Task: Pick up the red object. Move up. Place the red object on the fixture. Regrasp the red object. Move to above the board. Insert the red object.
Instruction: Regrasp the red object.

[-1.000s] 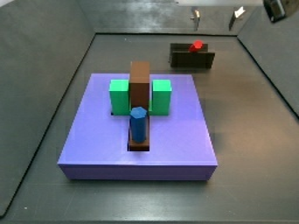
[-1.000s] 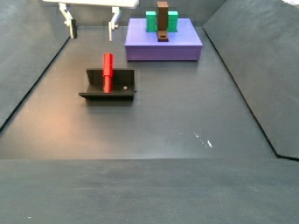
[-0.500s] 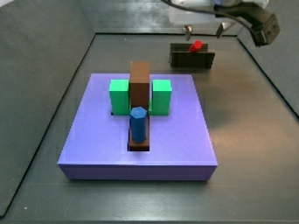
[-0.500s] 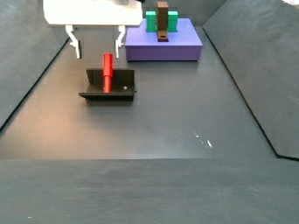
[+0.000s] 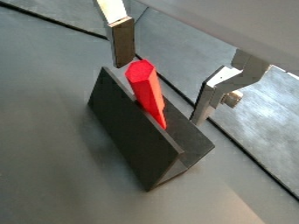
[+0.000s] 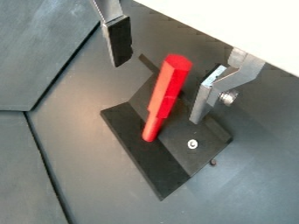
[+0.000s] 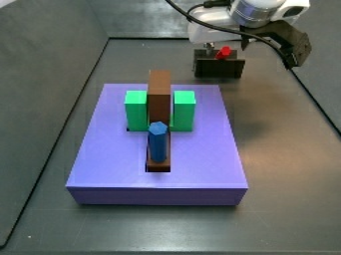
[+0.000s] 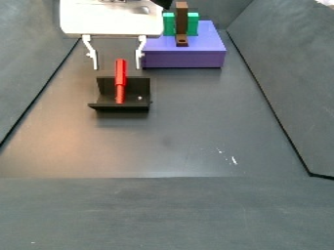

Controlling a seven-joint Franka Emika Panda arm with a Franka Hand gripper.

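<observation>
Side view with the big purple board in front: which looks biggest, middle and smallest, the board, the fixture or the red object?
1. The board, nearest the camera.
2. The fixture, farther back.
3. The red object, on the fixture beneath the tool.

My gripper [image 8: 113, 51] hangs at the upper left of a side view, its fingers [image 6: 119, 39] apart on either side of the red object [image 8: 120, 80]. That leans in the fixture [image 8: 121, 99] just below. The board [image 8: 183, 49] lies behind, to the right.
</observation>
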